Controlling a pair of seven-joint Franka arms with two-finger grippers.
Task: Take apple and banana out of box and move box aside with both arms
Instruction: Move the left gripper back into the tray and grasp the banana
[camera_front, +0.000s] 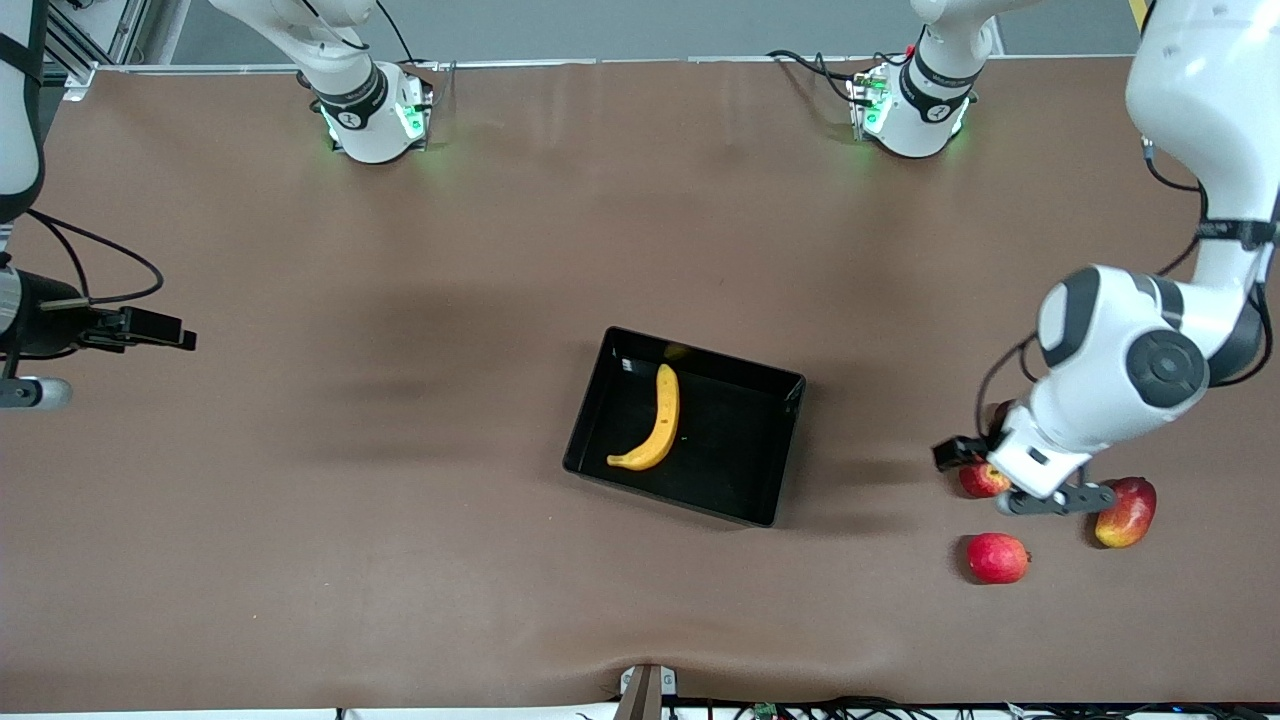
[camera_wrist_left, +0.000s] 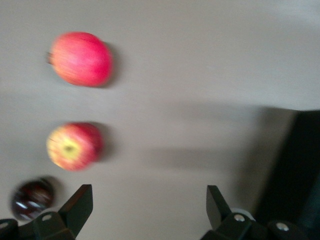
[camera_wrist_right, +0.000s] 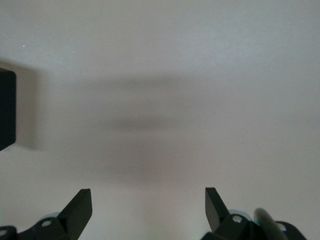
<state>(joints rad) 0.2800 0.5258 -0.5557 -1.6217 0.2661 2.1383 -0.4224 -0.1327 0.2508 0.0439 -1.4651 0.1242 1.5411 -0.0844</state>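
**Banana in box, fruit loose under your left gripper**

Your bench (camera_front: 400, 560) carries the black box (camera_front: 770, 450) mid-surface, toward the right arm's end from your left gripper (camera_front: 1020, 480). The banana (camera_front: 660, 420) lies inside the box. Your left gripper hangs spread wide, holding nothing, over a cluster of three red fruits: a mango just beside it, a second fruit (camera_front: 997, 557) near it, an apple (camera_front: 982, 480) partly hidden under it. Your right gripper (camera_wrist_right: 148, 207) waits at the right arm's end, fingers wide apart, empty, over bare bench.
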